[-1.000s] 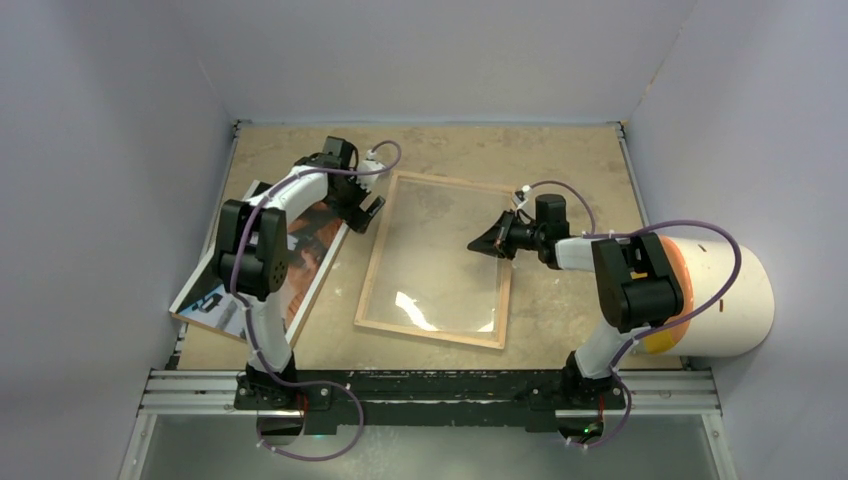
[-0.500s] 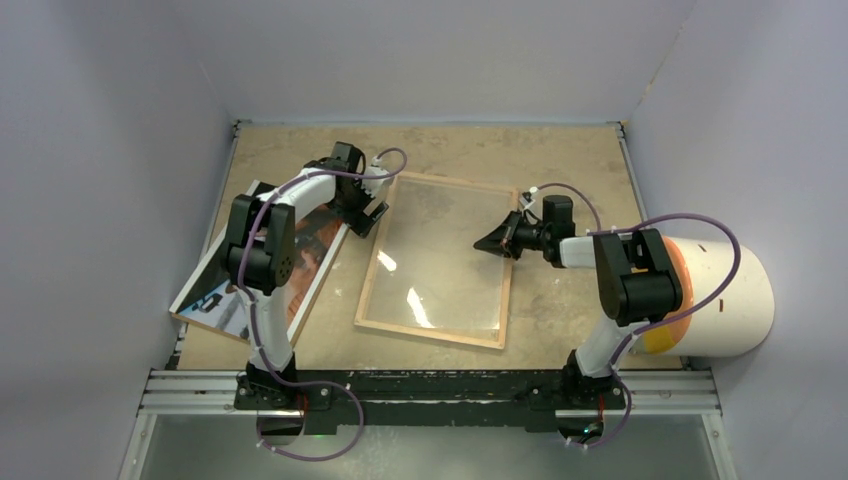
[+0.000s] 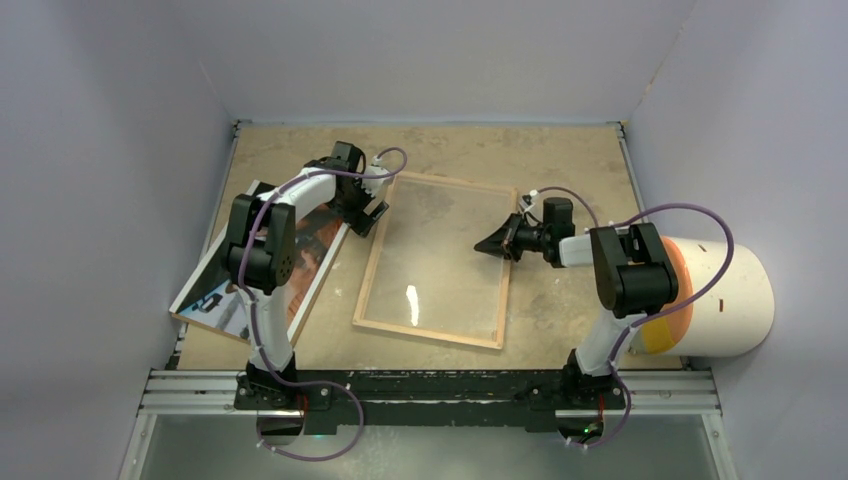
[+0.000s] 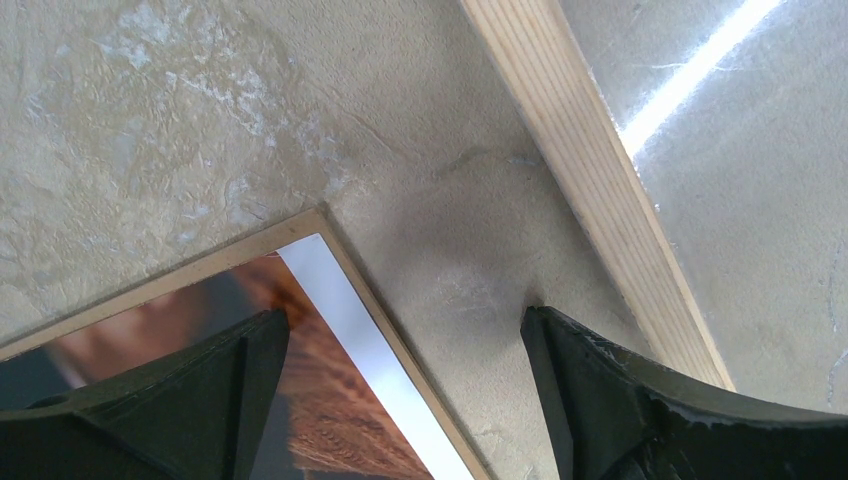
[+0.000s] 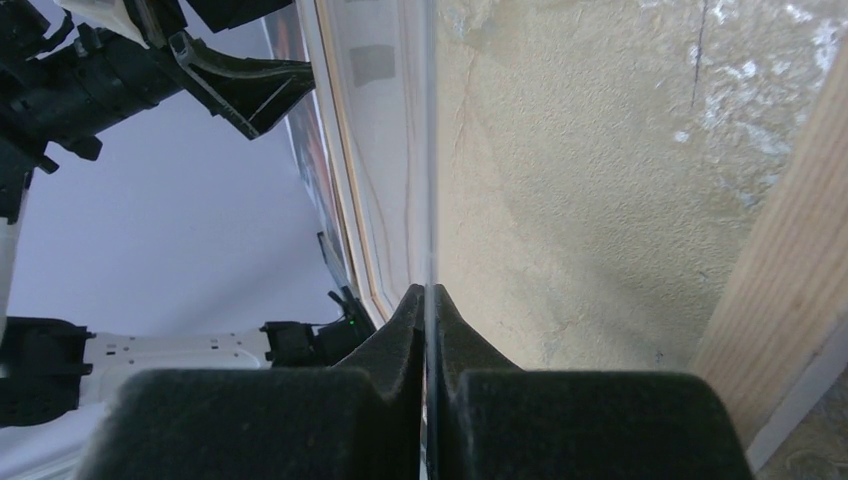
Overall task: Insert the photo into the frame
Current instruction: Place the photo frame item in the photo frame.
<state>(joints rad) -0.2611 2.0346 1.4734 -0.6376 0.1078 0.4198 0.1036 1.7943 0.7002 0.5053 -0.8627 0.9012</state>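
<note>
The frame (image 3: 430,334) lies flat in the middle of the bench (image 3: 560,160), wood-coloured face up; a clear sheet (image 3: 440,250) spans its opening. The right gripper (image 3: 482,244) reaches in over the frame's right rail, and its 2 fingers are pressed together on that sheet's thin right edge. From the right wrist view the sheet runs away edge-on from the pinch.

The photo (image 3: 318,238) lies left of the frame on a brown backing board (image 4: 200,265), partly hidden under the left arm; its white-bordered corner sits just inside the board's corner, apart from the frame's left rail. The left gripper (image 3: 370,213) hangs spread wide and holds nothing; 1 finger is over the photo's corner, the other just beside the rail, with bare bench between them. A white cylinder (image 3: 720,290) with an orange end lies at the bench's right edge.
</note>
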